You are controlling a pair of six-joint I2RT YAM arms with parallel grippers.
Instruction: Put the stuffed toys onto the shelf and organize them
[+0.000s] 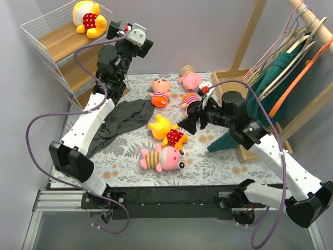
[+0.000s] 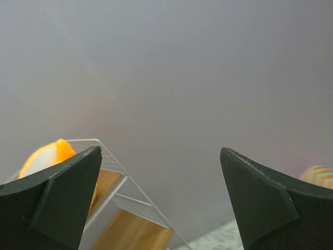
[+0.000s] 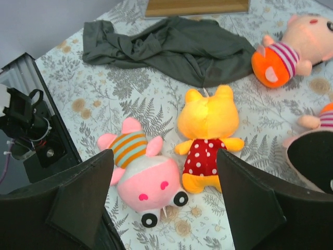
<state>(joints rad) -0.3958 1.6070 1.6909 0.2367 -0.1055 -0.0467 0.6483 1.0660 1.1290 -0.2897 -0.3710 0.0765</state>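
A yellow plush bear in a red dotted shirt [image 1: 89, 20] sits on the top wooden board of the tall white wire shelf [image 1: 54, 40] at the far left. The left gripper [image 1: 115, 28] hangs just beside it, fingers spread wide and holding nothing, which suggests this toy is delivered. The right gripper [image 3: 164, 153] hovers over the fern-patterned table [image 1: 218, 161], jaws wide and empty, probably choosing between the second yellow bear [image 3: 208, 130] and the pink plush pig in a striped shirt [image 3: 143, 179].
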